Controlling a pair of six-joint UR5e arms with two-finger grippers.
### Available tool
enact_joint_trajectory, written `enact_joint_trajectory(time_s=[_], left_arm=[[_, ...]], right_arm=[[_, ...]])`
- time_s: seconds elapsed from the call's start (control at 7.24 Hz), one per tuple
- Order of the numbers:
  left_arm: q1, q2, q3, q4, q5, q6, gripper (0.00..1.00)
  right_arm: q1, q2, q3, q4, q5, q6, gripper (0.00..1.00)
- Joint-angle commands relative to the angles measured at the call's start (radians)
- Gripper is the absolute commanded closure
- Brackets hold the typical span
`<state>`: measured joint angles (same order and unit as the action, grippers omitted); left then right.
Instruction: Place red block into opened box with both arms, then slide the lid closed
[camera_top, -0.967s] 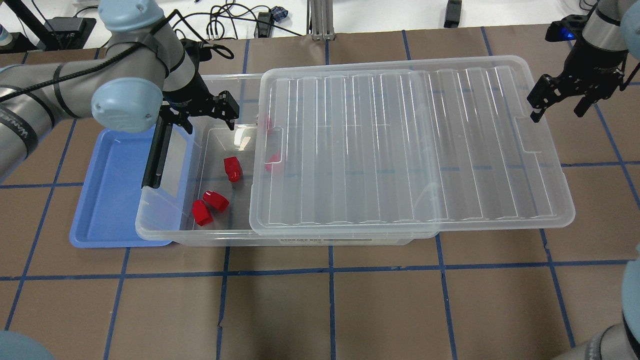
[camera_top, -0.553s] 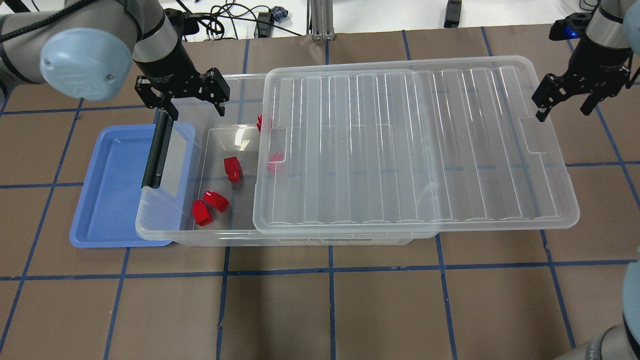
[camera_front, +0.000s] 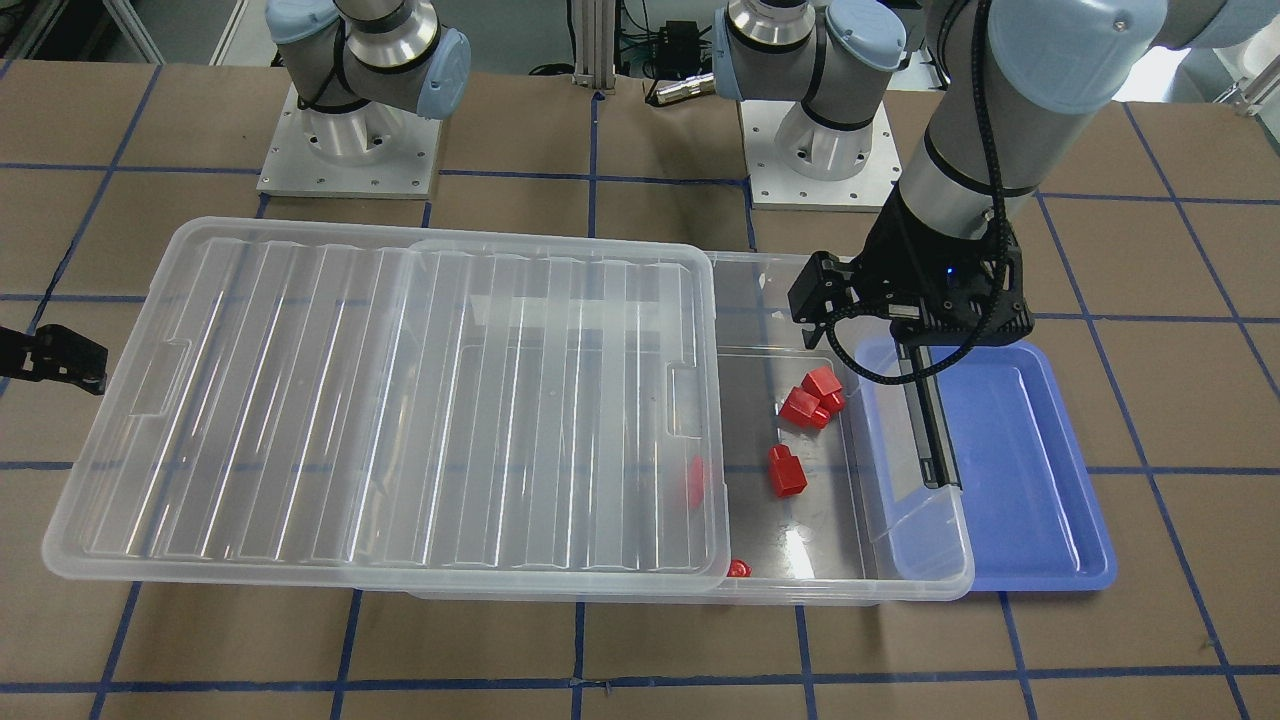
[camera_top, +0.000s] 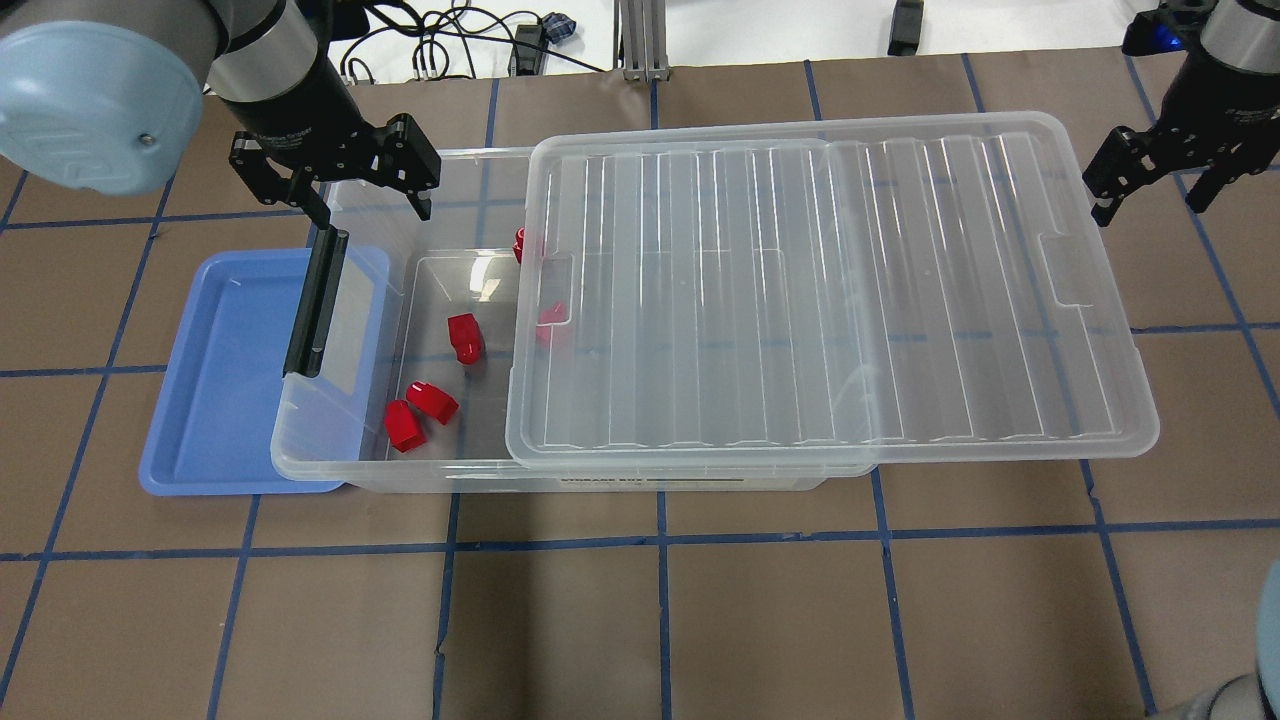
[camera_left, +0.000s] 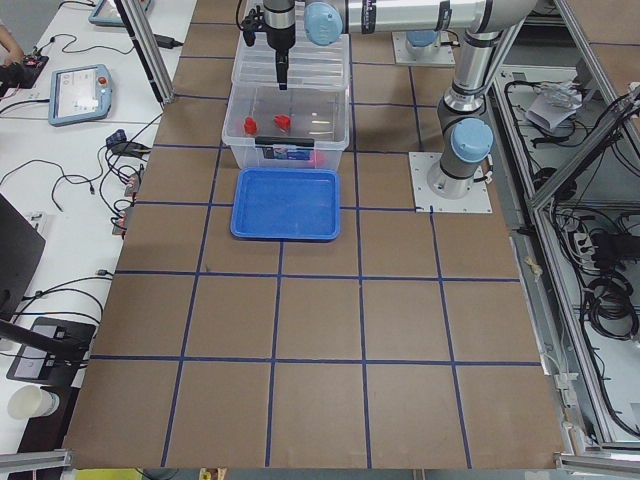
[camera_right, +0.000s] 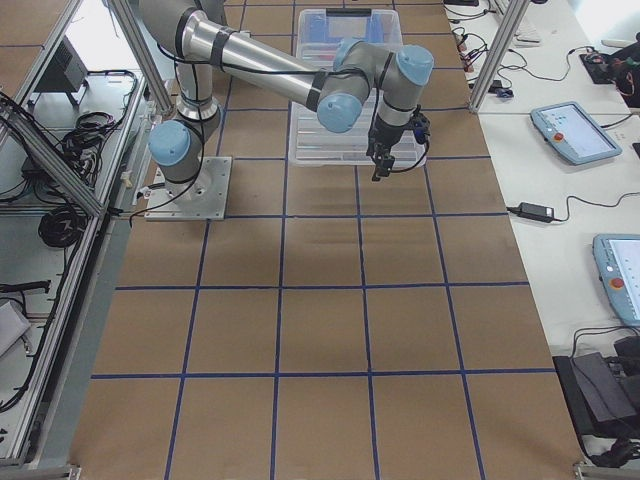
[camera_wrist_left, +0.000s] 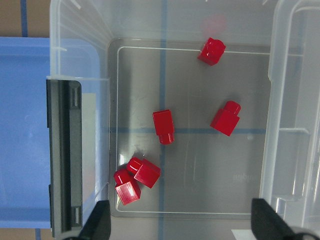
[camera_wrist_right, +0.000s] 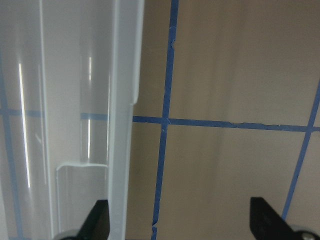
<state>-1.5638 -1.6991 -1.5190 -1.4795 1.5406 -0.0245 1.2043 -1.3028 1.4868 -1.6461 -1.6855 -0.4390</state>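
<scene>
I see the box (camera_top: 300, 445) lying lengthwise on the table (camera_top: 700, 620), its black clip bar (camera_top: 315, 300) on the short end toward the table's left end. That end overlaps the near edge of a blue tray (camera_top: 215, 400).

The lid (camera_top: 800, 300) rests on top of the box but is pushed toward the table's right end. It overhangs the box there and leaves a strip uncovered at the clip-bar end.

Five red blocks (camera_wrist_left: 163, 126) lie on the box floor in that uncovered strip. Two sit touching near the clip-bar wall, one is in the middle, and two are close to the lid's edge.

My left fingers (camera_top: 415, 175) are spread wide and hold nothing. They hover above the uncovered end of the box.

My right fingers (camera_top: 1108, 180) are also spread wide and empty. They hang just beside the lid's right short end, near its middle, mostly over bare table.
</scene>
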Motion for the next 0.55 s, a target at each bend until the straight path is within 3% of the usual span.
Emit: enact_joint_trajectory(time_s=[0.0,0.41], left_arm=[[0.001,-0.001,-0.003,-0.001,-0.001,0.000,0.00],[-0.001,0.006,-0.010,-0.001,-0.001,0.000,0.00]], right_arm=[[-0.075,-0.007,0.018,0.008,-0.032,0.000,0.00],[-0.082,0.005,0.021,0.023,-0.016,0.000,0.00]])
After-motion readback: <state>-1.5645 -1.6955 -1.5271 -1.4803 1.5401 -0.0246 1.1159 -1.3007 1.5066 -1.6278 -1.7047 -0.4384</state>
